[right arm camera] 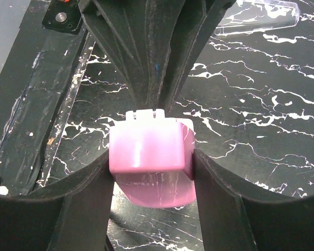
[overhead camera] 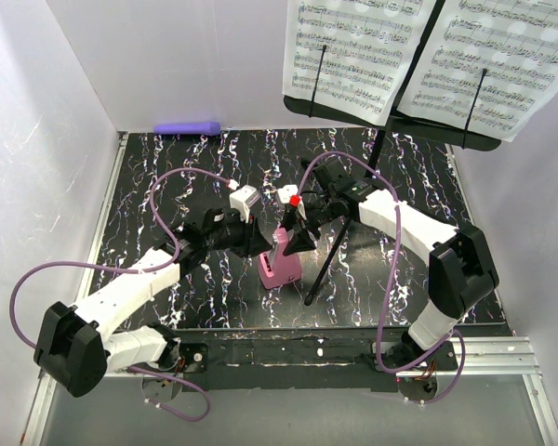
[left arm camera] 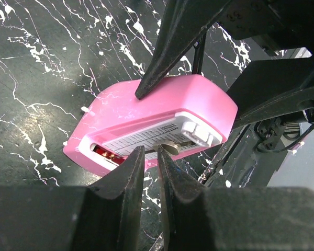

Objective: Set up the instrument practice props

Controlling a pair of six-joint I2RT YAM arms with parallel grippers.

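Two grippers meet on one small pink metronome (overhead camera: 279, 265), which stands on the black marbled table (overhead camera: 149, 158) directly between their fingertips. The right gripper (overhead camera: 298, 237) has its fingers spread to the width of the pink body and pressed against both flanks, so it holds the metronome (right arm camera: 149, 157); in the left wrist view one of its fingertips (left arm camera: 146, 89) bears on the metronome's upper side. The left gripper (overhead camera: 263, 243) faces it from the other side. Its two fingers (left arm camera: 128, 178) stand close together with only a thin gap, their tips at the metronome's front face, just beside the pendulum weight (left arm camera: 170, 148). I cannot tell whether they pinch anything.

One black music stand (overhead camera: 446, 130) rises beyond the right fingers, and two sheet-music pages (overhead camera: 353, 56) lie side by side on its desk, each under a thin black retaining arm. One tripod leg (overhead camera: 324, 265) slants down just outside the right fingers, close beside the metronome and crowding that side. One purple cylinder (overhead camera: 188, 127) lies far beyond the left fingers, against the back wall, well apart from everything else.
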